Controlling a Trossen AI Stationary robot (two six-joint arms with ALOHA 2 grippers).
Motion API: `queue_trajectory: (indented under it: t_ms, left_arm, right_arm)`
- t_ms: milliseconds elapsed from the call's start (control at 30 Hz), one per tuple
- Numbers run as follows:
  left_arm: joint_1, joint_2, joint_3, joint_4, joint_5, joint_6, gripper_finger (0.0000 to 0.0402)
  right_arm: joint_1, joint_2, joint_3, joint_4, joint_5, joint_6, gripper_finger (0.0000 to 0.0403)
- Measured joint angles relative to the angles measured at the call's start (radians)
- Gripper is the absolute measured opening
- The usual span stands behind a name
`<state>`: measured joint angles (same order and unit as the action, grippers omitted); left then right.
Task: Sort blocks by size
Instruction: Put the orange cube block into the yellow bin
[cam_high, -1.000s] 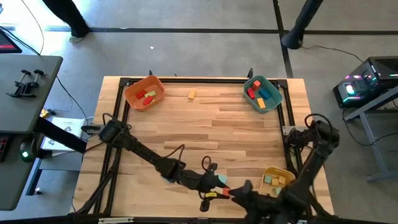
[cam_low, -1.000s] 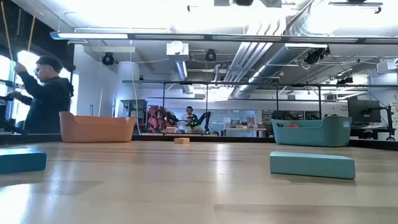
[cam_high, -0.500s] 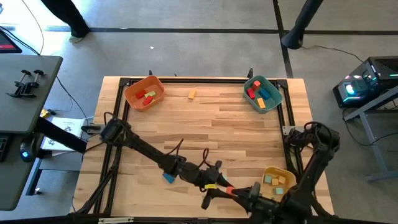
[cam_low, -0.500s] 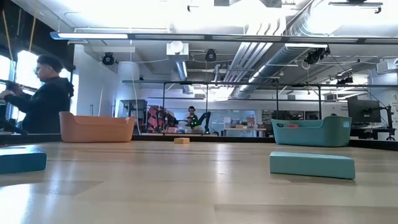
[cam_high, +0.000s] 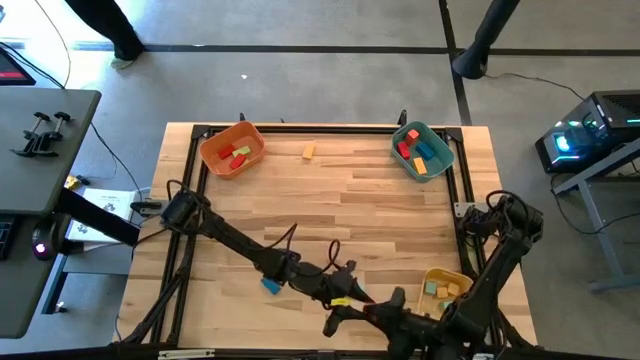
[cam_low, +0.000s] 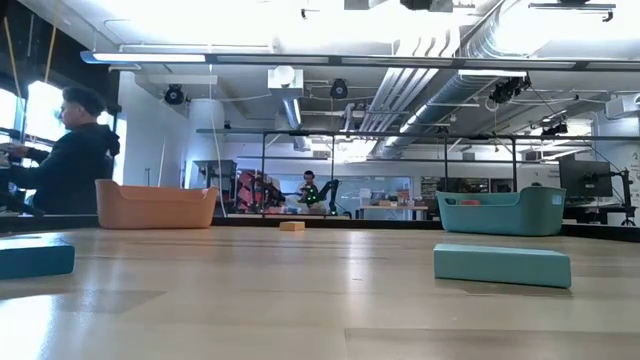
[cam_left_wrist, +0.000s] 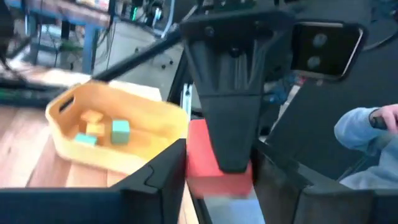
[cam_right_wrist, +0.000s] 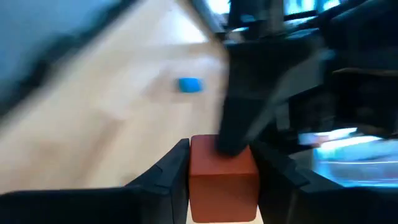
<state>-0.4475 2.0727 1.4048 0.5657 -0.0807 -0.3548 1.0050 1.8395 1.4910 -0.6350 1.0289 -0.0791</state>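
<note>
- Both wrist views show a red block (cam_right_wrist: 222, 180) between the left gripper (cam_high: 352, 297) and right gripper (cam_high: 375, 310); whose fingers pinch it, I cannot tell.
- The high view shows them meeting at the table's (cam_high: 380, 200) near edge.

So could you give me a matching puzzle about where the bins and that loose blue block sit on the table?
Things:
1. orange plastic bin
2. teal plastic bin
3. yellow plastic bin
4. small blue block

Places:
A. near corner, robot's right side
B. on the bare wooden table, outside any bin
C. far corner, robot's left side
D. far corner, robot's right side

Pairs: 1-C, 2-D, 3-A, 4-B
</note>
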Motion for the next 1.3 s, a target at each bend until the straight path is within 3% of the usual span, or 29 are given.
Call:
queue_trajectory:
  t_ms: [267,433,567,900,1167,1300]
  left_arm:
    - [0.018,0.000,-0.001,-0.128,-0.047,0.016,0.0192]
    - [0.016,0.000,-0.001,-0.182,-0.149,0.018,0.0194]
    - [0.016,0.000,-0.001,-0.183,-0.169,0.027,0.0194]
    - [-0.014,0.000,-0.001,-0.180,-0.268,0.045,0.0195]
    - [-0.047,0.000,-0.001,-0.178,-0.385,0.078,0.0195]
    - [-0.052,0.000,-0.001,-0.175,-0.393,0.079,0.0195]
  right_arm:
    - [0.069,-0.049,0.001,-0.239,-0.423,0.600,0.0128]
    - [0.135,-0.053,0.001,-0.562,-0.714,1.156,0.0128]
    - [0.182,-0.053,0.000,-0.742,-0.773,1.444,0.0128]
    - [0.177,-0.053,-0.015,-0.693,-0.762,1.459,0.0128]
    - [0.130,-0.051,-0.220,-0.494,-0.925,1.339,0.0129]
    - [0.098,-0.051,-0.284,-0.445,-0.921,1.336,0.0168]
